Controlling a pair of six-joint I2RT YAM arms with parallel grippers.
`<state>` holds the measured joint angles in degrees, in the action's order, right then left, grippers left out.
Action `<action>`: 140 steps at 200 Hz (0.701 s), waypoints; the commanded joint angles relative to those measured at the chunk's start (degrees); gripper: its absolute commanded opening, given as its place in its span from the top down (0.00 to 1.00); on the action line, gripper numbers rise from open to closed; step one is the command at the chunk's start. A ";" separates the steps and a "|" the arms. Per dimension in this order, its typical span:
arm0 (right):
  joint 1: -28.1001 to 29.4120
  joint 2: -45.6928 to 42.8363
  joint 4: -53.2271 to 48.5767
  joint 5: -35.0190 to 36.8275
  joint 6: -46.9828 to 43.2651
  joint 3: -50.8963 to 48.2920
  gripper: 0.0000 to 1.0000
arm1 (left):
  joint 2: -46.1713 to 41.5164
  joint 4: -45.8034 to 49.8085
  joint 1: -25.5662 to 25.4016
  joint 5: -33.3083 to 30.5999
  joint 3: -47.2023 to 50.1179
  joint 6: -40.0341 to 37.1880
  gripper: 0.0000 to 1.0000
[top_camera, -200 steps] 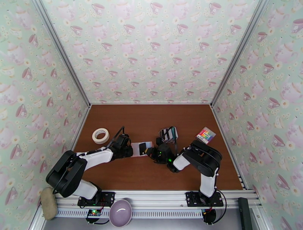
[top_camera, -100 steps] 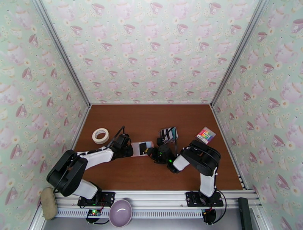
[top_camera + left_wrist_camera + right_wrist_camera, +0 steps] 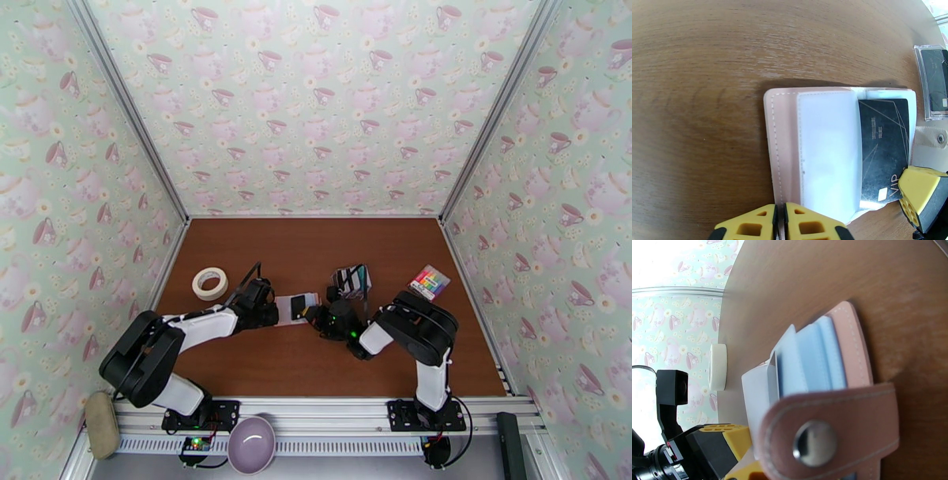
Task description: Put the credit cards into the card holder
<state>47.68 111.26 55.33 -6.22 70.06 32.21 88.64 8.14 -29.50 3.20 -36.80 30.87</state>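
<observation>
The pale pink card holder [image 3: 784, 130] lies open on the table, with clear sleeves over its inside. A black card [image 3: 883, 146] marked VIP sits tucked in one sleeve. My left gripper [image 3: 780, 221] is shut on the holder's near edge, its yellow fingertips almost touching. A yellow finger of my right gripper [image 3: 920, 193] rests at the holder's other end, beside the snap tab [image 3: 934, 138]. The tab [image 3: 829, 425] hangs close across the right wrist view, over blue-grey sleeves [image 3: 817, 358]. The remaining credit cards [image 3: 351, 279] stand bunched behind the right gripper [image 3: 320, 316].
A white tape roll [image 3: 209, 283] lies left of the left arm. A rainbow-striped rectangle [image 3: 429, 282] sits near the right wall. A purple bowl [image 3: 251, 444] rests on the front rail. Open brown table stretches behind the arms.
The bluish patch at the holder's right end no longer shows in the top view, and the dark card sits in about the same place. Both arms have hardly moved.
</observation>
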 commanded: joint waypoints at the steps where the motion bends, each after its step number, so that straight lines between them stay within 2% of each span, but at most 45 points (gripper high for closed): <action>1: 0.55 2.12 -4.58 0.29 -0.91 1.08 1.00 | 6.83 1.78 -1.18 0.53 2.07 -0.56 0.87; 50: 0.54 2.05 -4.92 -2.69 -0.68 0.66 1.00 | 7.12 1.92 -1.32 0.58 1.70 -0.37 0.85; 115: 1.43 1.03 -12.13 -5.45 -2.65 4.09 1.00 | 7.86 2.32 -1.44 0.75 0.40 -0.33 0.84; 140: 1.37 0.52 -13.50 -5.82 -2.82 4.53 0.79 | 7.78 2.33 -1.45 0.75 0.20 -0.33 0.84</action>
<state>47.99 111.42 49.69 -9.93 68.47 36.25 89.80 9.56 -29.74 3.09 -38.44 30.89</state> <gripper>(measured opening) 0.135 0.157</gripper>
